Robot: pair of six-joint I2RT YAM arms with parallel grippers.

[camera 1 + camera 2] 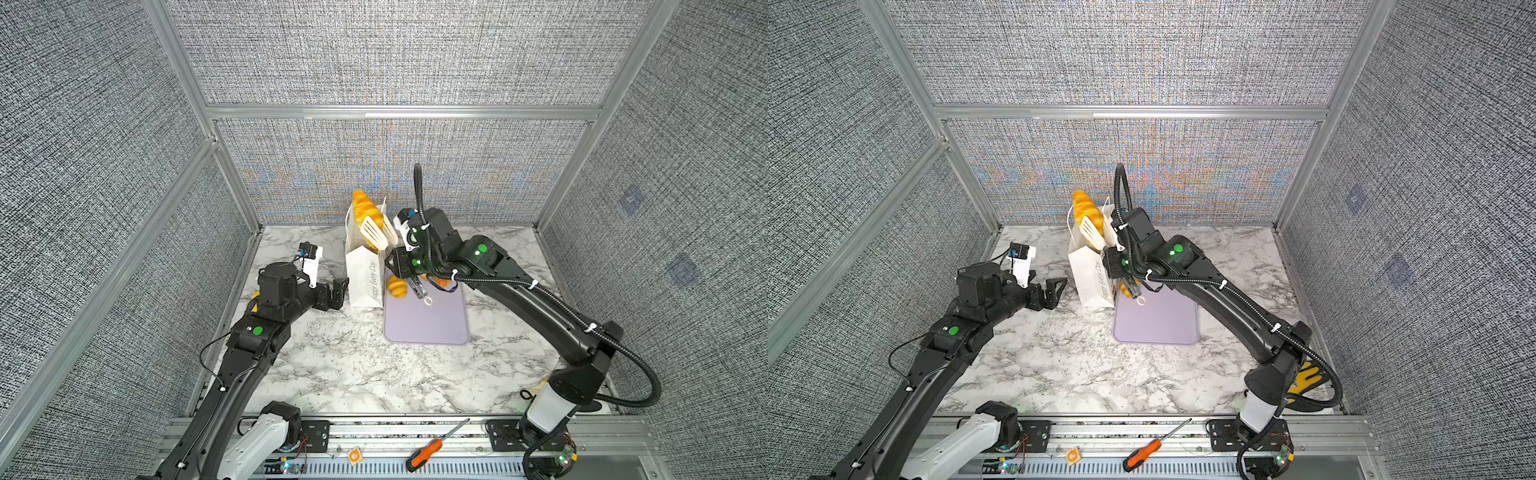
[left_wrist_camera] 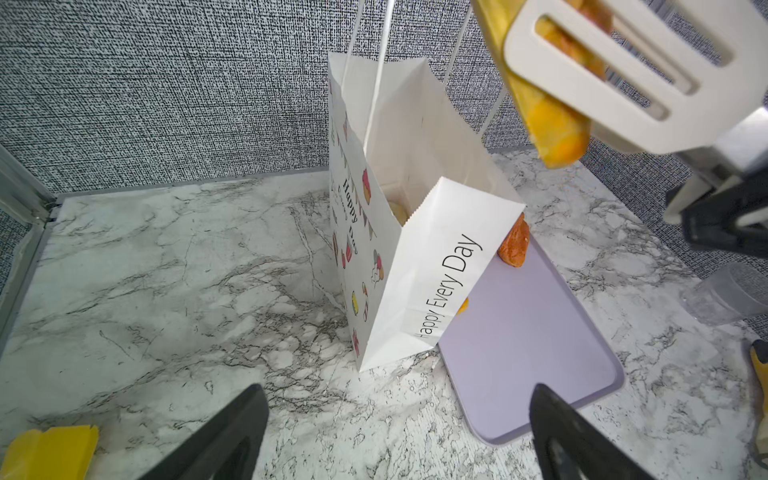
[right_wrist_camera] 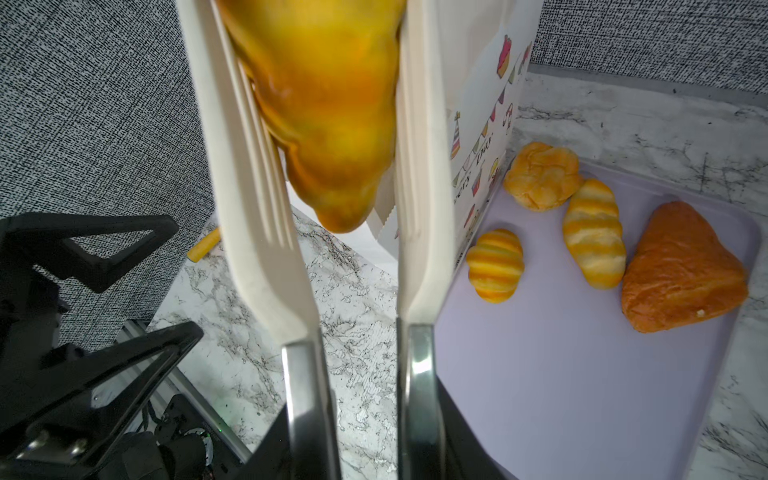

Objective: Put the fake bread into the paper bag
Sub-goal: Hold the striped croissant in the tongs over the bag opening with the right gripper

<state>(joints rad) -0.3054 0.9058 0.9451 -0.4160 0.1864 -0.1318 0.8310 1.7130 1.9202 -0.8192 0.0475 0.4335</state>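
**Pastry held in tongs over the bag's mouth**

The right pincer [image 3: 363, 424] is clenched on the metal handles of a pair of white slotted tongs [image 1: 376, 235]. The two tong blades squeeze a long golden pastry [image 1: 365, 205] between them. The pastry hangs tilted, with its lower end just above the serrated rim of the paper bag [image 1: 365, 278]. I cannot tell whether it touches the paper.

The bag stands upright on the marble bench [image 1: 353, 365] with its mouth open and its thin handles raised. Its narrow side reads "Happy Every Day". The left wrist view shows a pale golden piece [image 2: 399, 212] lying at the bottom of the bag.

A flat lilac tray [image 1: 428, 324] lies just beside the bag, on the right arm's side. Four more pastries sit on the end of it nearest the bag:
- a round puff [image 3: 542, 174]
- a long striped roll [image 3: 594, 232]
- a small striped roll [image 3: 494, 264]
- a darker orange-brown croissant [image 3: 681, 270]

On the bag's other side, the left pincer [image 2: 397, 392] hangs released with its jaws spread wide. It points at the bag, grips nothing and stays clear of the paper.
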